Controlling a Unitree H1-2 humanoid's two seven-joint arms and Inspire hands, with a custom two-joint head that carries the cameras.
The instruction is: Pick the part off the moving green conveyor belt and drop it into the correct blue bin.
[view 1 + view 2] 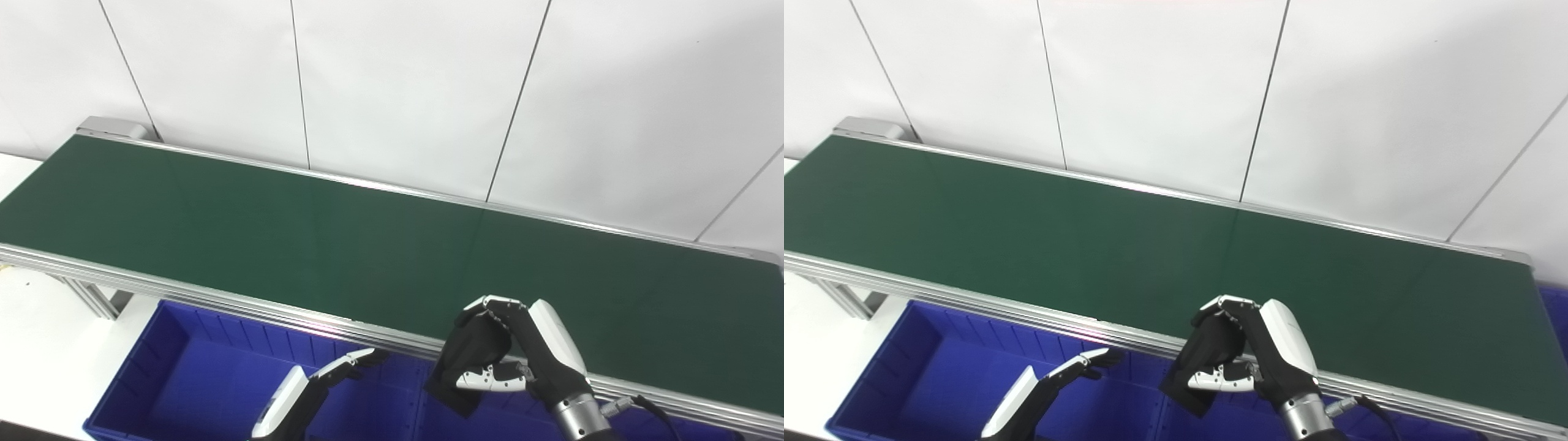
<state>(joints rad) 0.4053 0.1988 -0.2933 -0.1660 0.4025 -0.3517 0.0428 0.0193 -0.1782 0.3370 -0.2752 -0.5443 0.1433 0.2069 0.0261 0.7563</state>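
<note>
My right hand (517,355) hangs over the belt's near rail, shut on a flat black part (463,361) whose lower corner dangles below the rail above the blue bins. The same black part (1200,364) shows in my right hand (1255,358) in the right eye view. My left hand (318,383) is low over the left blue bin (184,367), fingers stretched out and apart, holding nothing. The green conveyor belt (306,233) carries no part that I can see.
The belt's aluminium near rail (214,294) runs between the hands and the belt surface. A second blue bin (490,422) lies under the right hand, divided from the left one. A white wall stands behind the belt. White table surface (37,343) lies at left.
</note>
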